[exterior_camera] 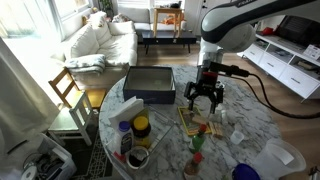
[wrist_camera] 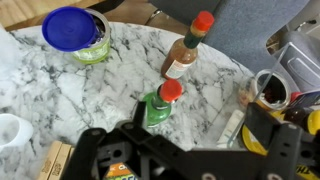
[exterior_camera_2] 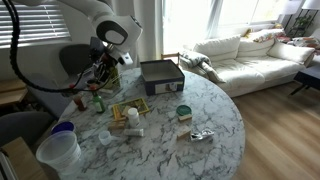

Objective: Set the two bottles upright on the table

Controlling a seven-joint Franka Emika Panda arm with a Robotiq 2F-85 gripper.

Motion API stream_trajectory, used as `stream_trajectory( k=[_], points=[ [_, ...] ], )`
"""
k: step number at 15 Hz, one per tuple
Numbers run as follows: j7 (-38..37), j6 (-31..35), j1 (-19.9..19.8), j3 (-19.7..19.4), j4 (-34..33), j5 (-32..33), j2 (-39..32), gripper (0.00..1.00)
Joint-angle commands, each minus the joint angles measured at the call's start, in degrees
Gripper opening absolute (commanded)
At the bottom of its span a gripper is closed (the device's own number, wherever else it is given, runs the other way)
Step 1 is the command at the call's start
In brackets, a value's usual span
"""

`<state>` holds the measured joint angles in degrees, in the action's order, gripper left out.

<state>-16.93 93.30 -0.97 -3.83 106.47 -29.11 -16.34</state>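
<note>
Two bottles (wrist_camera: 160, 108): both standing upright, just beside each other, near the bench (wrist_camera: 90, 100) edge
Claw (exterior_camera: 204, 99): spread wide open, nothing in it, hanging above the bench near them

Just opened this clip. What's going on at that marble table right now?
A single robot arm holds its pincer open and empty above the round marble table. In the wrist view, two small red-capped bottles sit just below it: a green bottle and, a little apart from it, a second bottle. Both appear to stand upright, so the job looks close to done.
</note>
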Motion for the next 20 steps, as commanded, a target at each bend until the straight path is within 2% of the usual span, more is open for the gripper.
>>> stream_trajectory(
  k=[1, 9, 11, 14, 15, 20],
  points=[
    [4.3, 0.3, 1.9, 2.5, 3.3, 5.2, 5.9, 1.0],
    [16.1, 2.1, 5.1, 7.1, 8.8, 16.1, 16.1, 1.0],
    [20.4, 5.1, 5.1, 7.6, 10.6, 15.9, 18.8, 1.0],
    [26.9, 11.7, 4.9, 7.5, 13.3, 11.8, 21.9, 1.0],
    [22.8, 7.2, 5.0, 7.6, 8.8, 13.9, 18.2, 1.0],
    [23.2, 7.7, 5.0, 7.6, 8.9, 13.8, 18.4, 1.0]
  ],
)
